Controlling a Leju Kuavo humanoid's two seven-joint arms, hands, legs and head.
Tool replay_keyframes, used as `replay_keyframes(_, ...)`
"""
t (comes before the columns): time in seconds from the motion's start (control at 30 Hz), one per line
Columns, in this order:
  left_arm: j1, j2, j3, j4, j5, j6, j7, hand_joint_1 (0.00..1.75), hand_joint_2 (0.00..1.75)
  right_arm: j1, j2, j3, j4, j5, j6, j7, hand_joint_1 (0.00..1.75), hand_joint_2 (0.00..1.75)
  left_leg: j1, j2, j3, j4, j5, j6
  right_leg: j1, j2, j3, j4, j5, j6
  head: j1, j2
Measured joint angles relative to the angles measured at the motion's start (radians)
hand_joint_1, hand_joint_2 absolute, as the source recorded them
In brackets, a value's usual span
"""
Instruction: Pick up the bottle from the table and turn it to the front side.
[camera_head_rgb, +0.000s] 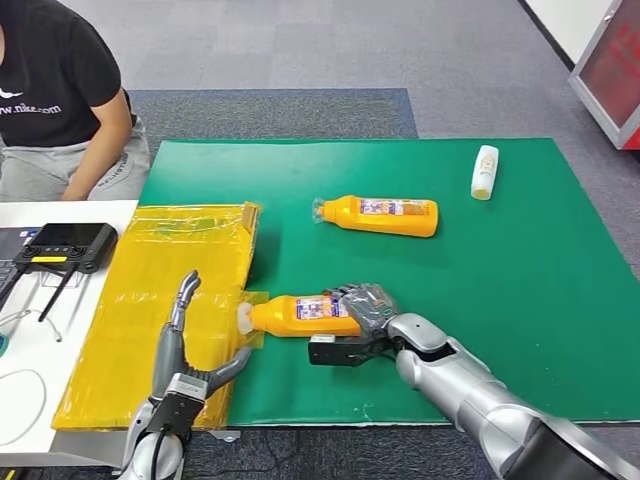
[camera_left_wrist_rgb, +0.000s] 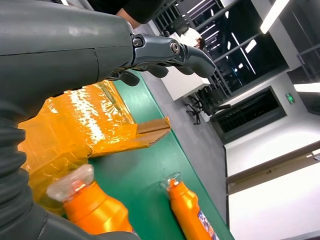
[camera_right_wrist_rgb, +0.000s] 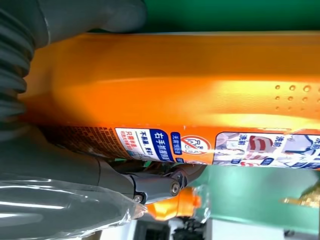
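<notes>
An orange bottle (camera_head_rgb: 302, 314) with a clear cap lies on its side near the front of the green mat (camera_head_rgb: 513, 280), its blue-and-white label facing up. Its cap end rests on the edge of a piece of cardboard wrapped in yellow tape. My right hand (camera_head_rgb: 361, 314) grips the bottle's base end, fingers over the top and thumb on the near side. In the right wrist view the bottle (camera_right_wrist_rgb: 188, 85) lies between the thumb and fingers of the right hand (camera_right_wrist_rgb: 49, 160). My left hand (camera_head_rgb: 183, 352) hovers over the cardboard with fingers spread, holding nothing. The left wrist view has the bottle's cap (camera_left_wrist_rgb: 71, 182) close by.
A second orange bottle (camera_head_rgb: 385, 215) lies on its side mid-mat, also seen as the far bottle (camera_left_wrist_rgb: 188, 210). A small white bottle (camera_head_rgb: 484, 172) lies at the back right. A person (camera_head_rgb: 60, 90) sits at the far left behind a white table with a black device (camera_head_rgb: 68, 245).
</notes>
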Motion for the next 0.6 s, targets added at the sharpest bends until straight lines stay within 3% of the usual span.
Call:
replay_keyframes(0.27, 0.000, -0.015, 0.019, -0.021, 0.036, -0.018, -0.039, 0.00, 1.75, 0.097, 0.009, -0.106, -0.078, -0.044, -0.152, -0.099, 1.75, 1.75, 0.000, 0.000, -0.002, 0.000, -0.001, -0.001, 0.000, 0.001, -0.002, 0.000, 0.000, 0.000, 0.000, 0.000)
replay_keyframes(0.6, 0.008, -0.047, 0.038, -0.079, 0.146, -0.012, -0.120, 0.00, 1.75, 0.359, 0.068, -0.343, -0.349, -0.227, -0.239, -0.292, 1.75, 1.75, 0.001, 0.000, -0.020, 0.000, 0.000, -0.002, 0.001, 0.000, -0.019, 0.002, -0.001, -0.001, 0.000, 0.000)
